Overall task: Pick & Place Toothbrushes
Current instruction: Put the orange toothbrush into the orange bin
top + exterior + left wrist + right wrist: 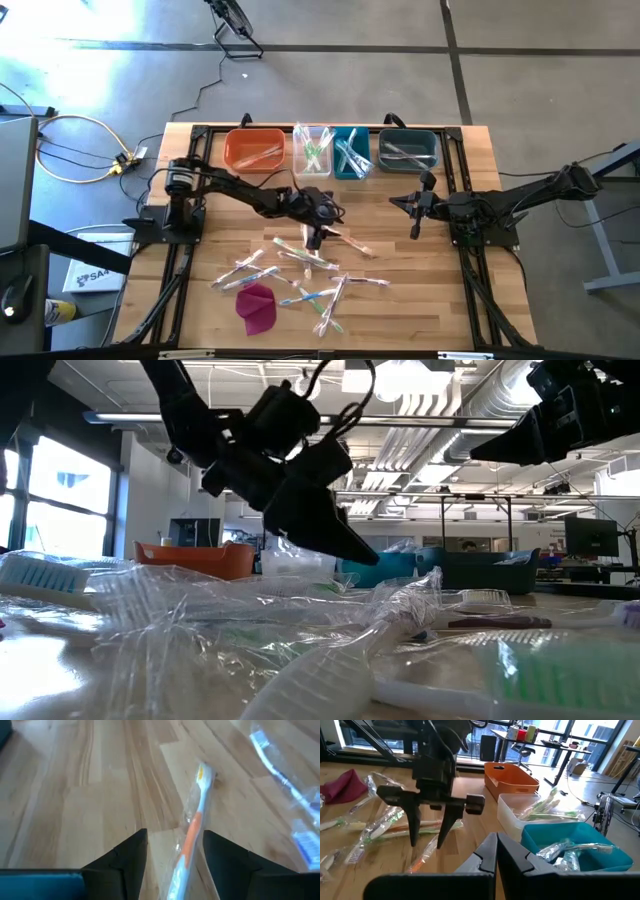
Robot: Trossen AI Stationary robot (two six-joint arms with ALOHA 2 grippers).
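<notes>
Wrapped orange-handled toothbrush (pixel 192 832) lies on the wooden table (pixel 75 820), between the spread fingers of the left gripper (pixel 426 842), which straddles it without touching, likely lined up for a pinch. More clear-wrapped toothbrushes (pixel 300 275) scattered nearby. Right gripper (pixel 415 232) waits off to the side, fingers closed, empty. Farther back, row of bins (pixel 331 152) holds sorted brushes.

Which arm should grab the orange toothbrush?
Probably the left. Its claw is open right over the orange toothbrush, one finger on each side. The right claw is shut and hangs off to the side, away from the pile.
</notes>
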